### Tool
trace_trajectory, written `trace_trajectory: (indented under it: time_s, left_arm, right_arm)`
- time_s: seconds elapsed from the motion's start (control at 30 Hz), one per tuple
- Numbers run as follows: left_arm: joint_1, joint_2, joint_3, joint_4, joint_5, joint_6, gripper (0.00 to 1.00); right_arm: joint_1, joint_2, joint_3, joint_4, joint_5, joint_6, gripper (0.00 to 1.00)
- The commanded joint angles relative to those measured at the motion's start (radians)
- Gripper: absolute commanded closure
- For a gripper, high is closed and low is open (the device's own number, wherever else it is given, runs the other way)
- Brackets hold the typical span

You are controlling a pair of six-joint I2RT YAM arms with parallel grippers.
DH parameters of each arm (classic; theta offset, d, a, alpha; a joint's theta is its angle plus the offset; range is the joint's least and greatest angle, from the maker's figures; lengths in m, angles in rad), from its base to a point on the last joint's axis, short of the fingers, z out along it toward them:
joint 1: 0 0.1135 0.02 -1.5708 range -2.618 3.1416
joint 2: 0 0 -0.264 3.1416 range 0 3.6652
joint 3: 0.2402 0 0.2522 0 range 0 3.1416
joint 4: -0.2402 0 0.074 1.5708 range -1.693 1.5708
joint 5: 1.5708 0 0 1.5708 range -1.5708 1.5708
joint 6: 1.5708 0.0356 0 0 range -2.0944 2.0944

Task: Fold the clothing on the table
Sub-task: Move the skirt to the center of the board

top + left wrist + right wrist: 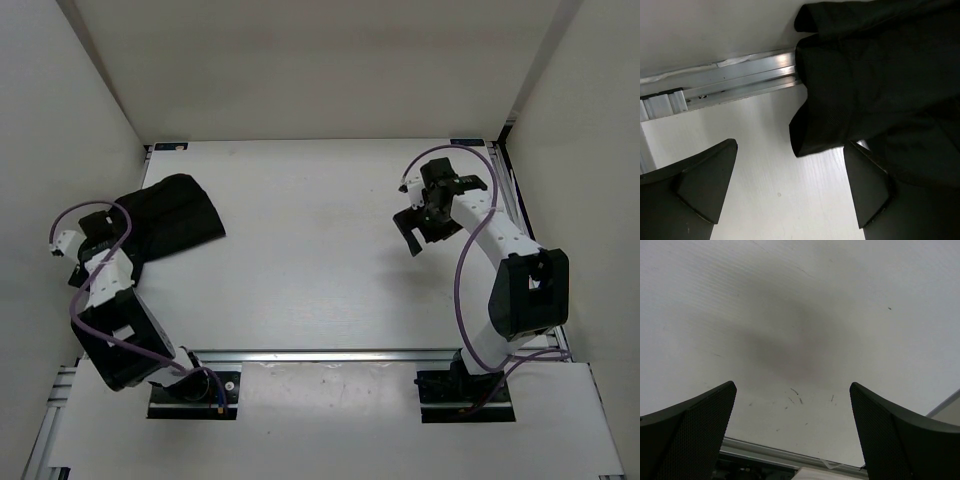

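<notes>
The clothing [175,218] is a black, wrinkled heap at the left side of the white table [320,260], reaching close to the left edge. My left gripper [88,240] stands open at the heap's left end. In the left wrist view a folded corner of the clothing [865,75] hangs just ahead of the left gripper [790,145], with only bare table between the fingers [705,185]; the right finger is beside the cloth. My right gripper [418,210] is open above bare table at the middle right, and the right wrist view shows the right gripper [792,385] holding nothing.
A metal rail [740,80] runs along the table's left edge just beyond the clothing. Another rail [330,355] borders the near edge by the arm bases. White enclosure walls [300,70] close in the back and both sides. Scuff marks [795,395] dot the table.
</notes>
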Motion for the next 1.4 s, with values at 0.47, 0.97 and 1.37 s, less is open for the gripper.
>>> trace_trajectory:
  time_s: [0.47, 0.97, 1.37]
  left_arm:
    - [-0.192, 0.124, 0.089, 0.190, 0.078, -0.021, 1.00]
    - [-1.197, 0.402, 0.311, 0.288, 0.517, -0.005, 0.51]
    - [-1.081, 0.050, 0.306, 0.208, 0.269, 0.040, 0.01]
  right_arm:
    - [-0.051, 0.030, 0.060, 0.012, 0.071, 0.001, 0.00]
    - [-0.206, -0.141, -0.112, 0.080, -0.084, 0.056, 0.00]
    - [-0.146, -0.332, -0.230, 0.142, -0.241, 0.018, 0.01]
